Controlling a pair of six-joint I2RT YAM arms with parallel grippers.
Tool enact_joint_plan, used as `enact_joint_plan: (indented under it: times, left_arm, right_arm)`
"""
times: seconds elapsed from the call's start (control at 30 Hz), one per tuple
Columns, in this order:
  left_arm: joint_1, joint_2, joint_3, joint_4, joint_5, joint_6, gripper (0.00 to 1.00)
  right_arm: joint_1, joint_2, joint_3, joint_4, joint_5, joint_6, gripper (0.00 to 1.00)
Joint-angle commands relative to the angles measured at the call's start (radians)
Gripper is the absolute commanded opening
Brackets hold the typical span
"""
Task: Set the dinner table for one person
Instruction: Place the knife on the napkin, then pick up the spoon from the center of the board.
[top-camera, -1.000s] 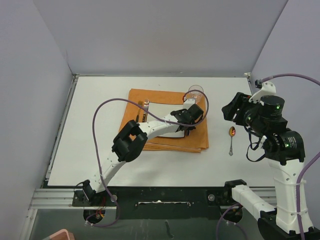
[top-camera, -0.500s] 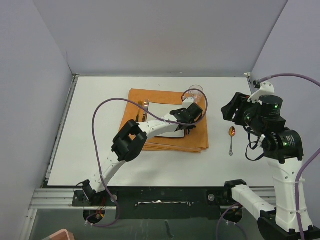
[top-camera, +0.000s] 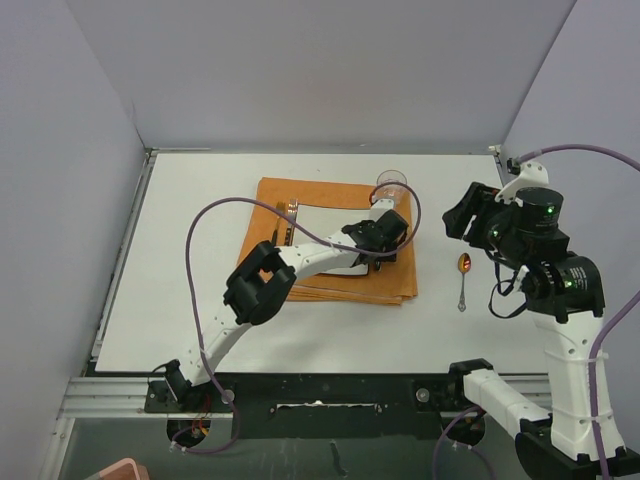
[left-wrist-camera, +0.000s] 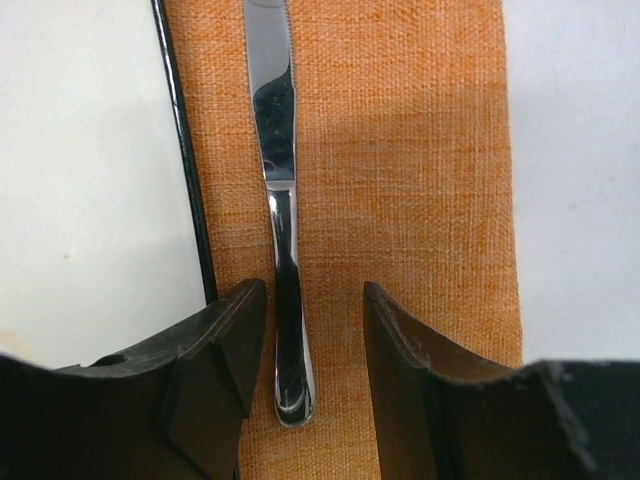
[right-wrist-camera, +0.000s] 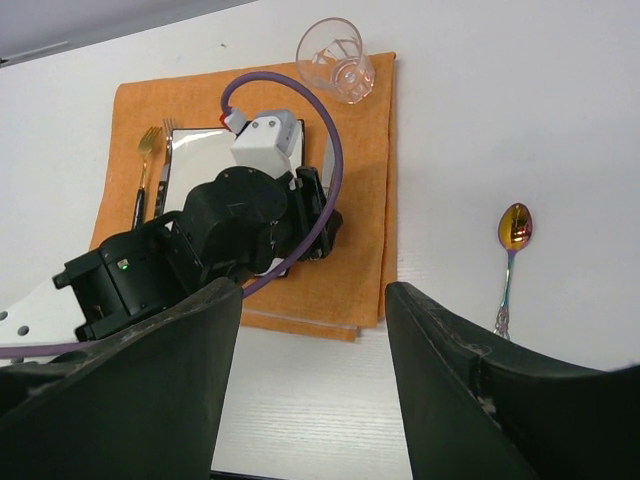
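Observation:
The off-white dinner table (top-camera: 180, 260) holds an orange mat (top-camera: 270, 200) with a square white plate (top-camera: 322, 220) on it. A gold fork (top-camera: 291, 212) lies left of the plate. A clear glass (top-camera: 391, 188) stands at the mat's far right corner. A steel knife (left-wrist-camera: 277, 150) lies on the mat (left-wrist-camera: 400, 150) just right of the plate (left-wrist-camera: 90, 180). My left gripper (left-wrist-camera: 312, 300) is open, low over the mat, with its jaws either side of the knife's handle end. My right gripper (right-wrist-camera: 312, 300) is partly open and empty, raised above the table's right side.
A colourful spoon (top-camera: 463, 278) lies on the bare table right of the mat, below my right gripper (top-camera: 465, 215); it also shows in the right wrist view (right-wrist-camera: 511, 250). Grey walls stand on three sides. The left arm's purple cable (top-camera: 220, 215) arches over the mat.
The left gripper has shifted slightly over the mat's right side and its cable has moved with it. The right arm has barely moved.

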Motion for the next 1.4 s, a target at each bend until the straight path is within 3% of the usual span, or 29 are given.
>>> enact_joint_plan:
  times: [0.0,0.13,0.27,0.3,0.43,0.6,0.87,1.0,1.13,1.37]
  left_arm:
    - [-0.001,-0.186,0.03,0.021,0.05,0.109,0.43]
    - [-0.001,-0.351,-0.023,0.066,0.145,0.144,0.44]
    - [-0.005,-0.597,-0.165,0.108,0.176,0.235,0.44]
    - [-0.009,-0.741,-0.242,0.058,0.097,0.358,0.44]
    - [0.039,-0.968,-0.389,-0.07,-0.087,0.434,0.44]
    - [0.07,-1.194,-0.604,-0.099,-0.142,0.412,0.44]
    - [0.08,-1.301,-0.689,-0.146,-0.171,0.382,0.45]
    - [0.093,-1.325,-0.721,-0.14,-0.161,0.377,0.45]
    - [0.114,-1.345,-0.758,-0.13,-0.144,0.37,0.45]
    - [0.148,-1.353,-0.797,-0.113,-0.108,0.363,0.45]
  right_arm:
    - [0.005,0.005,0.015,0.071,0.03,0.022,0.6]
    - [0.004,-0.022,-0.044,0.074,0.051,0.054,0.6]
    - [0.004,-0.013,-0.098,-0.016,0.168,0.056,0.6]
    - [0.003,0.067,-0.069,-0.15,0.275,0.068,0.59]
    - [-0.002,0.255,-0.035,-0.362,0.398,0.116,0.59]
    - [-0.016,0.37,-0.114,-0.378,0.375,0.151,0.58]
    - [-0.107,0.463,-0.175,-0.306,0.348,0.147,0.57]
    - [-0.202,0.405,-0.23,-0.124,0.191,-0.03,0.52]
    - [-0.171,0.387,-0.273,-0.026,0.225,-0.116,0.55]
    - [-0.231,0.422,-0.346,0.022,0.18,-0.077,0.58]
